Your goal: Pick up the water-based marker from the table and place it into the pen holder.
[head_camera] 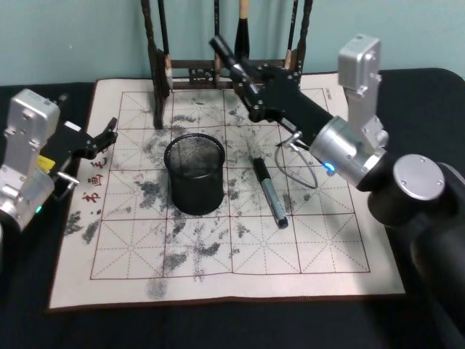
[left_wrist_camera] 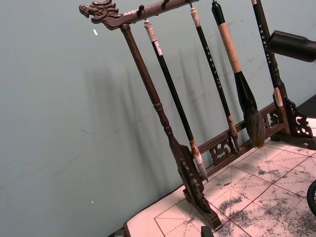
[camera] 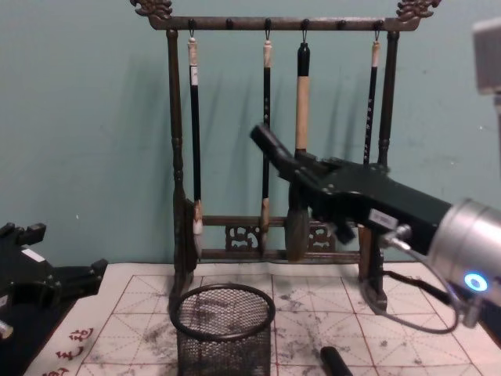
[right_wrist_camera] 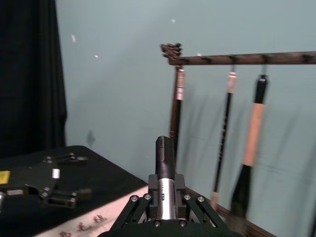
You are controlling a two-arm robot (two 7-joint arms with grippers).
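Right gripper: you've got the water-based marker clamped tight, raised in the air, tip angled up before the brush rack.
Pen holder: upright on the calligraphy mat, below your marker.
Grey pen: flat on the mat, right of the holder.
Left gripper: at the mat's left edge, fingers apart, holding nothing.

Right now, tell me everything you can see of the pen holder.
The pen holder is a small round black wire-mesh cup with a solid rim. It stands upright and empty near the middle of the ink-stained calligraphy mat, in front of the brush rack. Only the mat touches it. A loose marker lies apart on its right; the right gripper, jaws shut on a held marker, hangs higher up behind it.
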